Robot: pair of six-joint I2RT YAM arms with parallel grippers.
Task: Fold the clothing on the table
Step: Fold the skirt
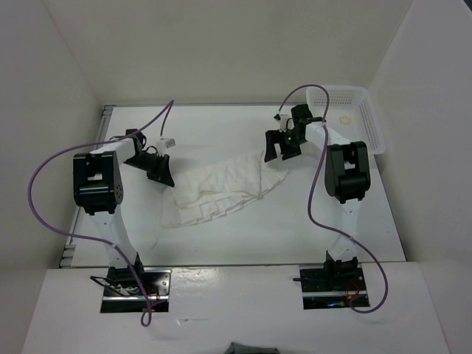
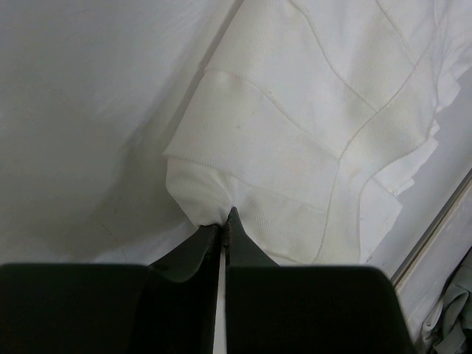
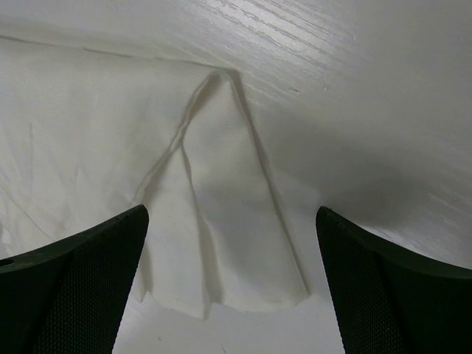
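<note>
The clothing (image 1: 221, 188) is a white pleated garment lying bunched across the middle of the table (image 1: 243, 240). My left gripper (image 1: 161, 171) is at its left end, shut on a pinched fold of the clothing (image 2: 295, 147); the jaws (image 2: 223, 221) meet with fabric between the tips. My right gripper (image 1: 279, 151) hovers at the garment's right end, open. In the right wrist view its gripper (image 3: 230, 212) stands wide over a narrow pointed flap of the clothing (image 3: 221, 243) that lies flat, touching neither finger.
A white lattice basket (image 1: 354, 118) stands at the back right corner, just behind the right arm. The table's grey rim (image 2: 435, 228) runs close past the garment in the left wrist view. White walls enclose the table on three sides.
</note>
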